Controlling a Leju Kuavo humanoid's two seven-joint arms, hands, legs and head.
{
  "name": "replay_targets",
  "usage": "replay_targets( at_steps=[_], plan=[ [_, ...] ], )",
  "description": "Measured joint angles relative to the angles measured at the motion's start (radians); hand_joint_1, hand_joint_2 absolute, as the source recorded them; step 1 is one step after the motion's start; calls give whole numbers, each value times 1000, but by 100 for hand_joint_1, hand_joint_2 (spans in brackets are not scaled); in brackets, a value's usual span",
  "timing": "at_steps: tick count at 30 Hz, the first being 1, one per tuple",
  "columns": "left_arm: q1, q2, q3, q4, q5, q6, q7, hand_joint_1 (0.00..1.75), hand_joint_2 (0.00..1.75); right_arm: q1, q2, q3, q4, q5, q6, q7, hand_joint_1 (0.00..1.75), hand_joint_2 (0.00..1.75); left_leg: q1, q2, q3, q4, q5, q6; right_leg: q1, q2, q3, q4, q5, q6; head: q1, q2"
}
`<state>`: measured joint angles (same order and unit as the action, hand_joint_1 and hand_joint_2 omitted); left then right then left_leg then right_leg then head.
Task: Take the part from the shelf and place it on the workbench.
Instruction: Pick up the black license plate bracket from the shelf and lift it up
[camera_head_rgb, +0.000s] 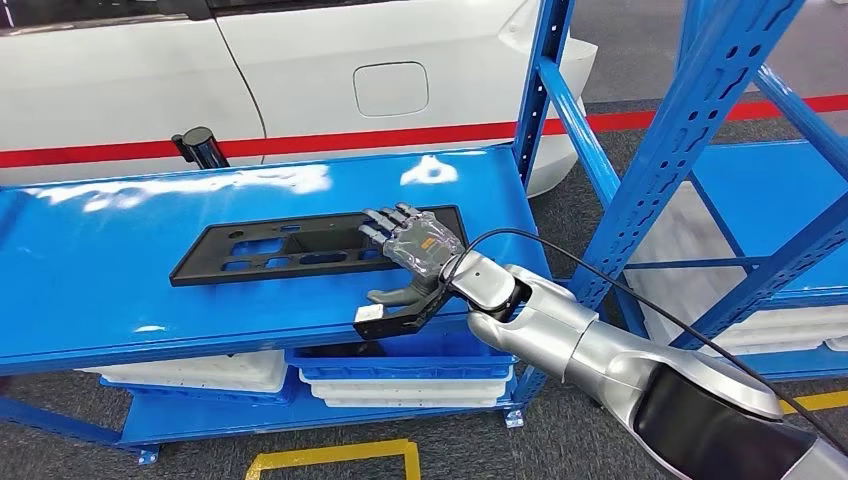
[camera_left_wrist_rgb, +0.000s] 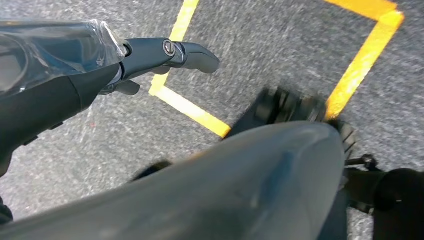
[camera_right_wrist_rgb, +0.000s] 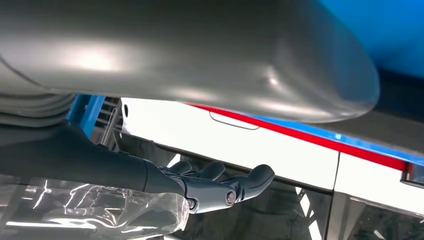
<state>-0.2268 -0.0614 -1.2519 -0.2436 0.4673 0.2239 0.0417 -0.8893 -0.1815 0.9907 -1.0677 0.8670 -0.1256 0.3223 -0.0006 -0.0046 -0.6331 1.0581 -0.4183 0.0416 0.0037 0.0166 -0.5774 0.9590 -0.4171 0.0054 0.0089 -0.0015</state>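
The right hand (camera_head_rgb: 415, 240), fingers spread flat, rests over the right end of the long black part (camera_head_rgb: 300, 245), which stretches leftward across the frame's middle on the blue shelf (camera_head_rgb: 100, 290).

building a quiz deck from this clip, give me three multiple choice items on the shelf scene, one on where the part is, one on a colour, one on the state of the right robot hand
1. Where does the black part lie?
A. on the blue shelf board
B. on the floor
C. in a white bin

2. What colour is the stripe along the white car?
A. green
B. red
C. yellow

3. How is the right robot hand?
A. hanging beside the robot's body
B. lifting the part high above the shelf
C. lying over the part's right end, fingers extended

Answers:
1 A, the head view shows the part flat on the blue shelf board.
2 B, a red stripe runs along the white car behind the shelf.
3 C, the hand lies over the part's end; whether it grips cannot be told.
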Motion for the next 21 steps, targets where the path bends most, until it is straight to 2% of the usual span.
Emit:
replay_targets(
  at_steps=[1,2,4,6,7,8,10,11,12,13,15,16,17,21],
  plan=[
    [-2,0,0,0,0,0,-1,0,0,-1,-1,0,0,0,0,1,0,0,-6,2,28,-61,22,8,2,1,0,1,-2,0,0,0],
    [-3,-1,0,0,0,0,-2,0,0,-1,-2,0,0,0,1,1,0,0,-11,3,45,-97,32,13,2,1,-1,1,-3,1,1,0],
    [-4,-3,0,0,0,0,-5,0,0,-1,-4,0,0,0,2,2,0,87,-14,6,52,-115,32,12,1,1,-2,1,-4,6,1,0],
    [-3,-4,0,0,0,-1,-6,0,0,-2,-5,0,0,1,3,2,0,175,-9,5,56,-122,36,16,0,0,-6,17,-18,15,1,0],
    [-4,-4,0,0,-1,-1,-6,0,0,-3,-6,0,0,2,5,3,0,175,-5,6,59,-126,38,19,0,-1,-20,49,-39,21,2,0],
    [-5,-5,0,0,-2,-3,-7,0,0,-3,-8,0,0,4,8,5,0,175,-2,6,61,-128,38,21,-1,-2,-43,103,-69,26,3,0],
    [-6,-7,0,0,-4,-5,-8,0,0,-2,-10,2,2,10,19,12,0,175,2,6,62,-128,38,23,-6,-2,-110,241,-130,35,4,0],
    [-5,-9,0,0,-4,-6,-8,0,0,0,-11,3,4,13,26,16,0,175,3,6,62,-128,38,23,-10,-3,-133,287,-141,39,4,0],
    [-5,-10,0,0,-5,-7,-8,0,0,0,-12,5,6,15,33,19,0,175,5,5,63,-127,37,22,-14,-4,-138,293,-132,42,4,0],
    [-5,-10,0,0,-7,-8,-8,0,0,0,-13,6,8,16,40,22,0,175,8,4,64,-126,36,20,-18,-6,-123,258,-106,46,4,0],
    [-5,-12,0,0,-9,-9,-9,0,0,-4,-15,6,10,18,51,26,0,175,11,3,65,-121,31,11,-25,-11,-51,112,-37,51,4,0],
    [-6,-13,0,0,-10,-10,-9,0,0,-6,-15,6,12,19,54,27,0,175,10,2,64,-117,28,4,-26,-11,-22,52,-15,50,4,0],
    [-7,-13,0,0,-10,-11,-9,0,0,-8,-16,6,14,19,56,28,0,175,8,2,62,-115,26,-2,-26,-11,-6,17,-5,47,4,0],
    [-7,-15,0,0,-10,-14,-10,0,0,-14,-18,8,21,19,75,33,0,175,11,2,54,-103,17,-22,-23,-8,-6,7,-1,22,2,0]
  ],
)
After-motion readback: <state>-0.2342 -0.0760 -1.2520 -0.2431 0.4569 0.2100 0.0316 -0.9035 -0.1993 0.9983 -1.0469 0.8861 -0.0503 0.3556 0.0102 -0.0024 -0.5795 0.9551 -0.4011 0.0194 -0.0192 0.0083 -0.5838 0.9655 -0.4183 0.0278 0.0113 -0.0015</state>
